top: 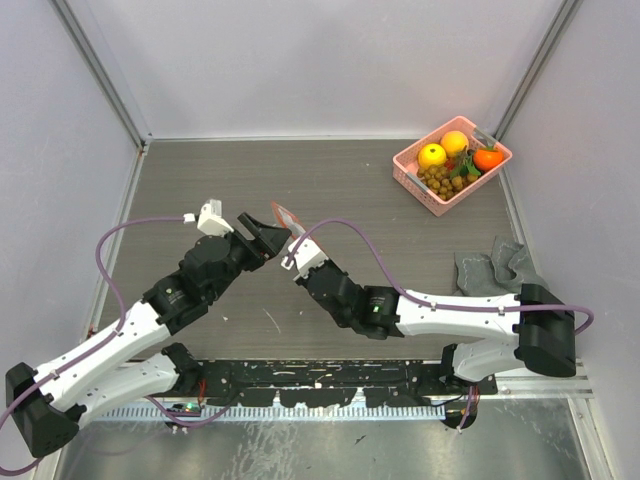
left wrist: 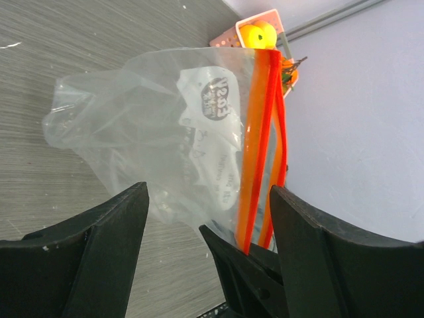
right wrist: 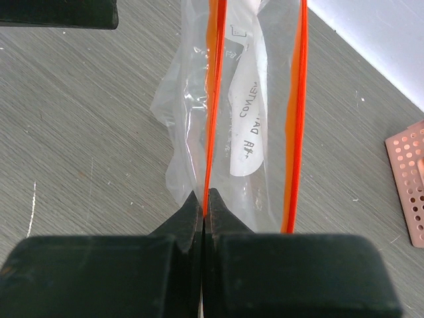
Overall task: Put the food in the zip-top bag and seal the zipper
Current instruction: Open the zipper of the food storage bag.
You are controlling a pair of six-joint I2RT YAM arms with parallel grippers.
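The clear zip-top bag (top: 283,215) hangs above the table between my two grippers. My right gripper (right wrist: 204,197) is shut on one lip of the red-orange zipper (right wrist: 211,99). The other lip (right wrist: 296,132) stands apart, so the mouth gapes. My left gripper (left wrist: 209,192) is open, its jaws wide in front of the bag (left wrist: 165,132) and not touching the zipper (left wrist: 260,146). In the top view the left gripper (top: 268,232) faces the right gripper (top: 293,248). The yellow fruit (top: 432,155), two orange fruits (top: 455,142) (top: 488,158) and the brown balls (top: 445,180) lie in the basket.
The pink lattice basket (top: 412,180) stands at the back right near the wall, and also shows in the left wrist view (left wrist: 228,36). A grey cloth (top: 495,265) lies crumpled at the right, beside the right arm. Walls close the table on three sides.
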